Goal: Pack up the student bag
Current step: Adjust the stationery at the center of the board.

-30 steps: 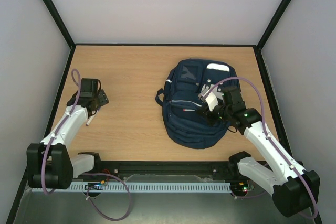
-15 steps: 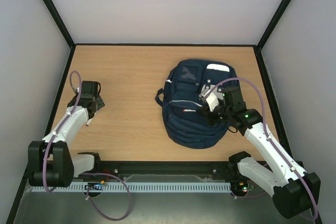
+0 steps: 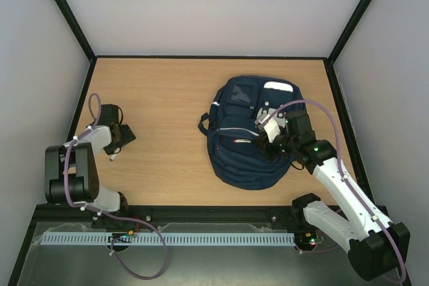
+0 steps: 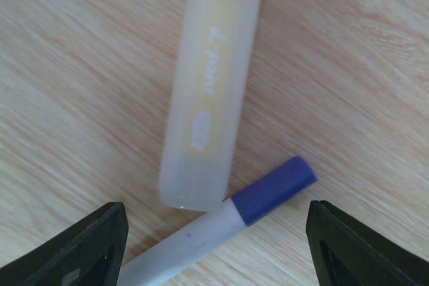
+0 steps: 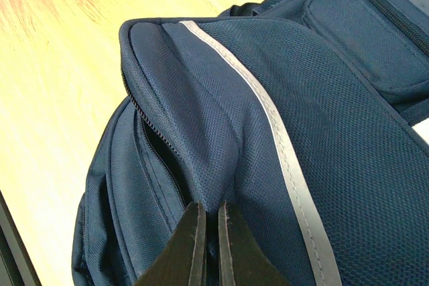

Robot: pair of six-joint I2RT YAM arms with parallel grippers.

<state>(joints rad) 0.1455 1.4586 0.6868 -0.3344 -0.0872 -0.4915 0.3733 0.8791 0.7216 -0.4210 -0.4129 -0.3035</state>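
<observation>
The navy-blue student bag point(image 3: 251, 135) lies on the wooden table at centre right. My right gripper point(image 3: 267, 140) is shut on a fold of its fabric point(image 5: 201, 185) beside an open zipper, close to the white reflective stripe point(image 5: 281, 138). My left gripper point(image 3: 119, 140) is open at the far left, low over the table. Its two fingertips point(image 4: 94, 246) stand on either side of a white marker with a blue cap point(image 4: 234, 216). A pale yellow highlighter point(image 4: 211, 92) lies touching the marker.
The marker also shows as a thin white stick point(image 3: 114, 155) beside the left gripper in the top view. Black-framed walls point(image 3: 345, 118) enclose the table on three sides. A dark strap point(image 3: 203, 124) sticks out at the bag's left.
The left arm has moved slightly towards the front of the table and lowered its gripper over the marker. The right gripper has stayed pinched on the bag.
</observation>
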